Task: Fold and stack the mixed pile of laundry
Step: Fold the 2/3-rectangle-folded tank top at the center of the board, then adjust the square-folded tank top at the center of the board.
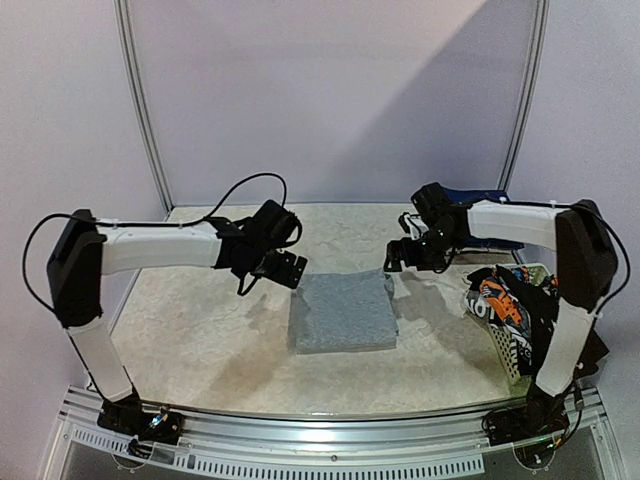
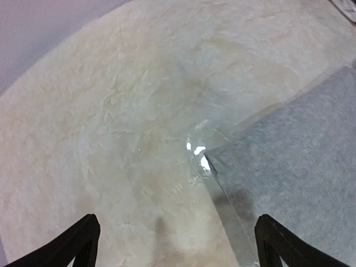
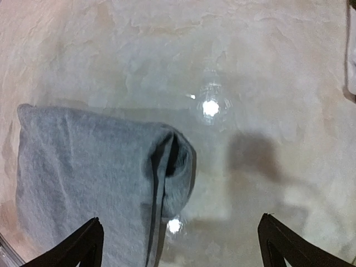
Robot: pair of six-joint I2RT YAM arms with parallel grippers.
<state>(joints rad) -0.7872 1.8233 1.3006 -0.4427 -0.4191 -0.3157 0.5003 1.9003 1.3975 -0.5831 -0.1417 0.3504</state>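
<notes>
We see the grey shirt (image 1: pixel 343 312) as soft, matt, fuzzy cloth; around it the tabletop (image 1: pixel 200 330) is smooth, glossy, pale and marbled, catching light.

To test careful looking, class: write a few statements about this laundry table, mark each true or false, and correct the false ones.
1. The grey shirt lies folded on the table. True.
2. The left gripper holds the shirt. False: it is open and grips nothing.
3. The right gripper is open. True.
4. The basket stands at the table's left. False: it is at the right, with printed clothes in it.
</notes>
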